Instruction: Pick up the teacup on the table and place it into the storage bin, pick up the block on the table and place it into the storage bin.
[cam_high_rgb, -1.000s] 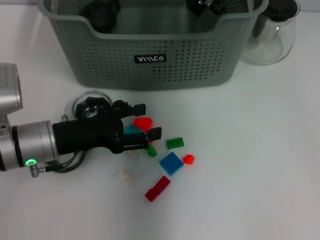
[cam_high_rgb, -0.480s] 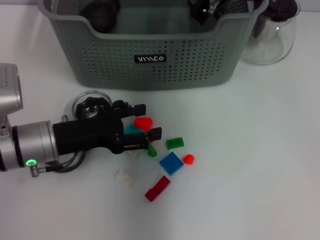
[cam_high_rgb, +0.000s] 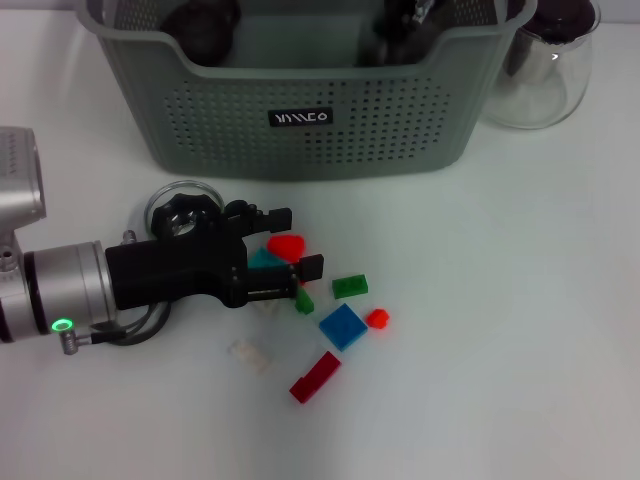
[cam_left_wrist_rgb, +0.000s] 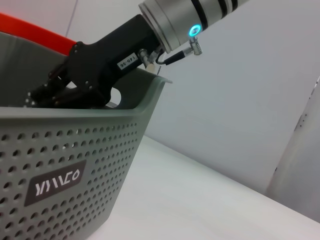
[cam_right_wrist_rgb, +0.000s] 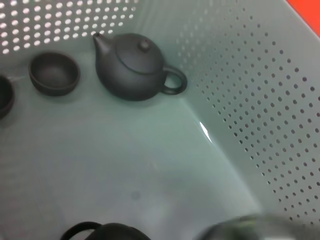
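The left arm lies low over the desk (cam_high_rgb: 520, 300) at the left side of the head view, and the left gripper (cam_high_rgb: 297, 240) points at a scatter of small blocks. Its fingers (cam_high_rgb: 312, 265) are spread apart, with the red block (cam_high_rgb: 287, 244) on the desk showing between them in the head view; whether they touch it cannot be told. A teal block (cam_high_rgb: 261, 259) lies just beside the red one, partly under the gripper body, and a clear glass rim (cam_high_rgb: 180, 192) shows behind the gripper. Nearer the camera lie a pale block (cam_high_rgb: 248, 354) and a long red block (cam_high_rgb: 315, 377). Further right lie a small green block (cam_high_rgb: 304, 301), a blue block (cam_high_rgb: 343, 326), a second green block (cam_high_rgb: 350, 286) and a tiny red piece (cam_high_rgb: 377, 318), all loose on the desk.

The storage bin (cam_high_rgb: 300, 150) stands beyond the blocks. Inside it, the right wrist view shows a dark teacup (cam_right_wrist_rgb: 54, 74) on the floor of the bin beside a dark teapot (cam_right_wrist_rgb: 132, 65). The right gripper (cam_high_rgb: 398, 18) reaches down into the bin from its far right side; its grip cannot be made out. A clear glass jug (cam_high_rgb: 545, 75) stands just right of the bin.
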